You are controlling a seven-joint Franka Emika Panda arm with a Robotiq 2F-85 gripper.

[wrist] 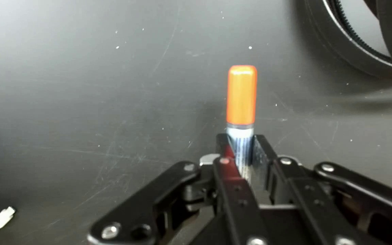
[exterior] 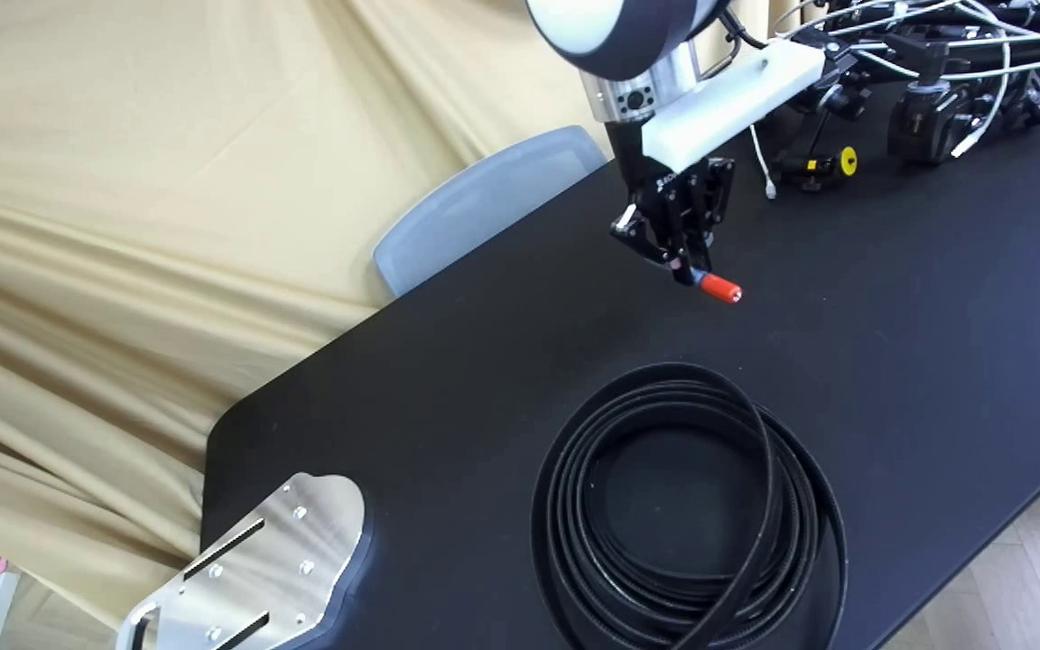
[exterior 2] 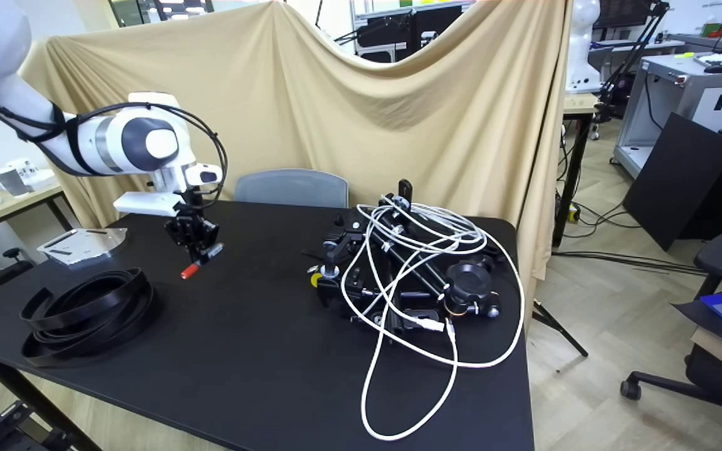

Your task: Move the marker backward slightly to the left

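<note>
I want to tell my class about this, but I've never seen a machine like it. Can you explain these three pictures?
The white machine is a robot arm. The black gripper at its end pinches things, a bit like tongs. Two pictures come from cameras that look at the robot from outside; the close-up comes from a camera on its wrist. Right now the gripper is holding a marker; its red end looks orange in the close-up. On the black table lie a big black coil and dark gear with white cables. At one end is a shiny metal plate.
</note>
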